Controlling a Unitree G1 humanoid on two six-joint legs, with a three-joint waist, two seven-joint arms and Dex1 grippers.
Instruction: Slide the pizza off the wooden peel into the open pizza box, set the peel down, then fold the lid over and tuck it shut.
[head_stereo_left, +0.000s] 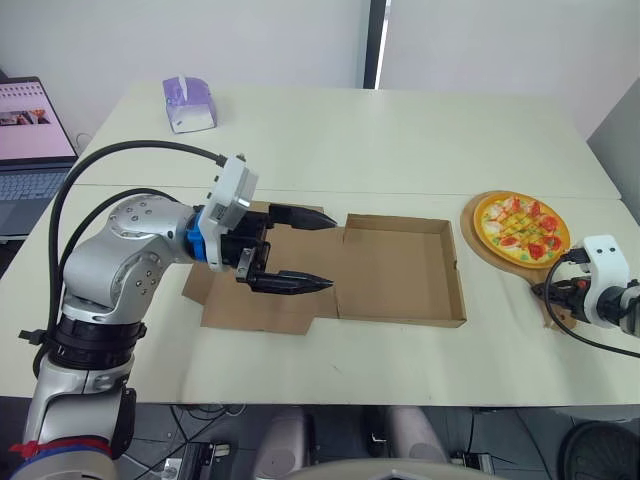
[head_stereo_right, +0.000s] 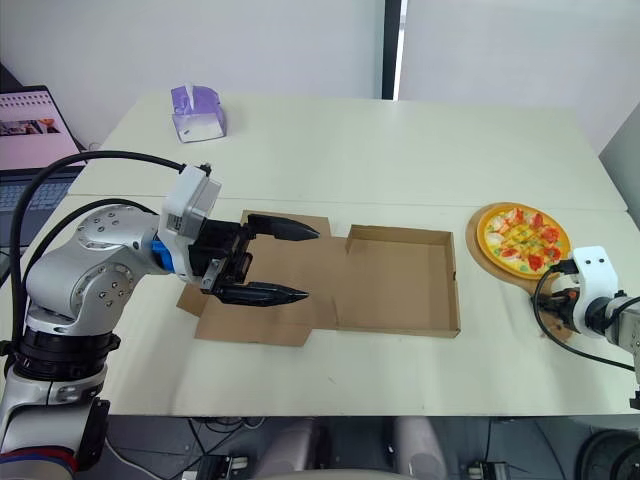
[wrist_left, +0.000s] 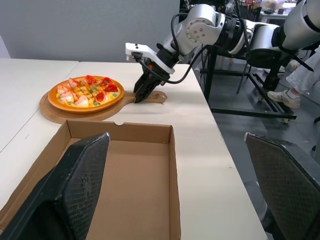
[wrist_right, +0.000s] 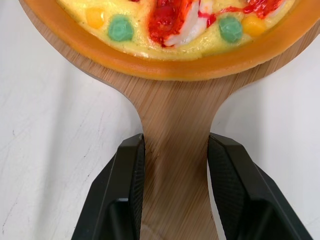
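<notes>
Handling: we judge the peel (wrist_right: 175, 100) stiff, light wood, but front-heavy. The pizza (head_stereo_left: 520, 225) sits loose on the round blade just ahead of the right claw (wrist_right: 175, 145); it looks glossy and would likely slide if tipped. The only sensible hold is the narrow handle (wrist_right: 175, 185), and the claw is closed onto it, one finger on each edge. The long axis runs straight out from the claw, handle end toward it, blade pointing away. The pizza box (head_stereo_left: 395, 275) lies open ahead of the left claw (head_stereo_left: 332, 252), which is spread wide over the lid flap (head_stereo_left: 260, 305), holding nothing.
</notes>
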